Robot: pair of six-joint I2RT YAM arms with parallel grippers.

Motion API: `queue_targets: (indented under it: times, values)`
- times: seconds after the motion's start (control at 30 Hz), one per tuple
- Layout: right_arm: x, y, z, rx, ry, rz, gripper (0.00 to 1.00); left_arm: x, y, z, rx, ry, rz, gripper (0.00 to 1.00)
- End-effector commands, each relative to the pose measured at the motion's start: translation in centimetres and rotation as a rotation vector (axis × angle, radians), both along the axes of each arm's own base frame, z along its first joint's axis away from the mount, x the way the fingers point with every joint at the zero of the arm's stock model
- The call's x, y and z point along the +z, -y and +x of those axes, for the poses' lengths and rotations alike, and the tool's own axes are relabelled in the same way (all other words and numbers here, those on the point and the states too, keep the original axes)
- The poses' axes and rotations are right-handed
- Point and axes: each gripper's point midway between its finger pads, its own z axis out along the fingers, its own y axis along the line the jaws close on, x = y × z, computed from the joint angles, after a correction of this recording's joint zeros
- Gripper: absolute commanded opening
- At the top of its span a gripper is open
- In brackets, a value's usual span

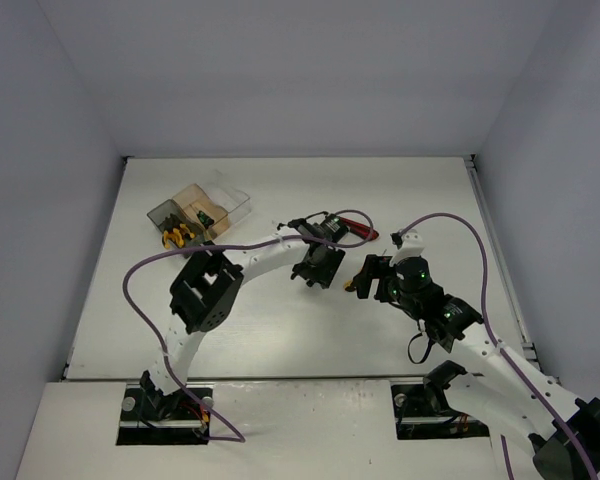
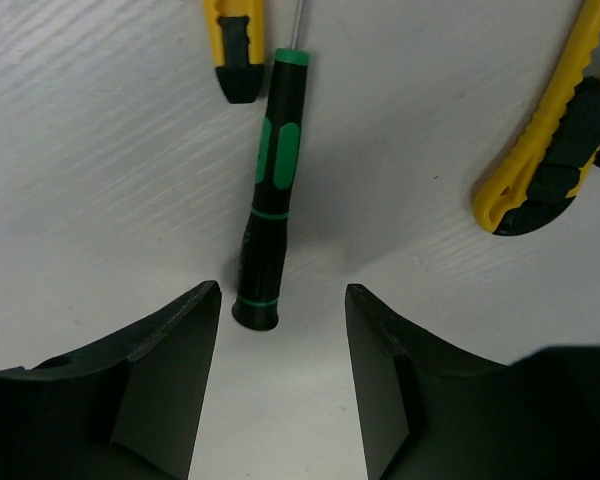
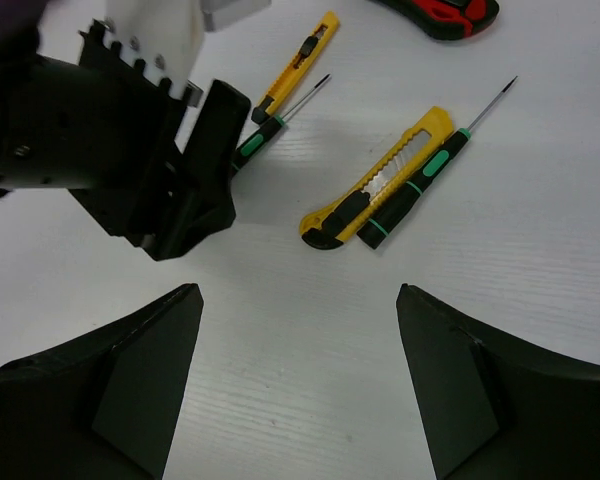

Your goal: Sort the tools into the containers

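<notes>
Overhead view: a white desk point(image 1: 430, 200) with both arms reaching to its middle. A row of three joined bins point(image 1: 230, 203), dark grey, amber and clear, stands at the far left, well apart from the right arm. Yellow-orange handles point(image 1: 177, 237) show at the near edge of the row by the grey bin; they are too small to tell whether they lie inside it.

Left wrist view: the left tool point(image 2: 280, 310) is part open and holds nothing. The butt end of screwdriver A point(image 2: 270, 190), black with green bands, lies on the desk between the two fingertips, touching neither. Its shaft points away from the tool. A slim yellow knife point(image 2: 233, 45) lies just beside its far end, and a broad yellow knife point(image 2: 550, 140) lies to the right.

Right wrist view: the right tool point(image 3: 298, 295) is spread wide, with only bare desk between its fingers point(image 3: 150, 390). Ahead of it the broad yellow knife lies side by side with screwdriver B point(image 3: 420, 180), the two touching along their length. A red-black knife point(image 3: 445, 12) lies at the far edge of this view.
</notes>
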Motion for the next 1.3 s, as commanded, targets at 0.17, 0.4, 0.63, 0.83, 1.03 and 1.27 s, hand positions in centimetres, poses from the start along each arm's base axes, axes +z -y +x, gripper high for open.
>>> queue_targets:
  times: [0.17, 0.4, 0.63, 0.83, 1.03, 1.27]
  values:
    - [1.0, -0.1, 0.8, -0.028, 0.034, 0.032, 0.76, -0.1, 0.8, 2.6, 0.013, 0.084, 0.044, 0.47]
    - [0.9, 0.0, 0.8, -0.031, 0.035, 0.03, 0.76, 1.1, -0.4, 2.8, 0.036, 0.13, 0.068, 0.04]
    - [0.9, 0.0, 0.8, -0.03, 0.031, 0.027, 0.76, 8.2, -1.1, 2.3, 0.013, 0.232, -0.03, 0.0]
    - [0.7, 0.0, 0.9, -0.037, 0.026, 0.022, 0.76, 13.6, -8.0, 6.1, 0.285, 0.352, -0.067, 0.0]
    - [0.4, 0.1, 1.0, -0.041, 0.017, 0.014, 0.76, 13.8, -16.5, 10.4, 0.671, 0.315, -0.133, 0.0]
    - [0.5, 0.1, 0.9, -0.04, 0.02, 0.018, 0.76, 13.0, -23.1, 15.4, 0.948, 0.268, -0.237, 0.03]
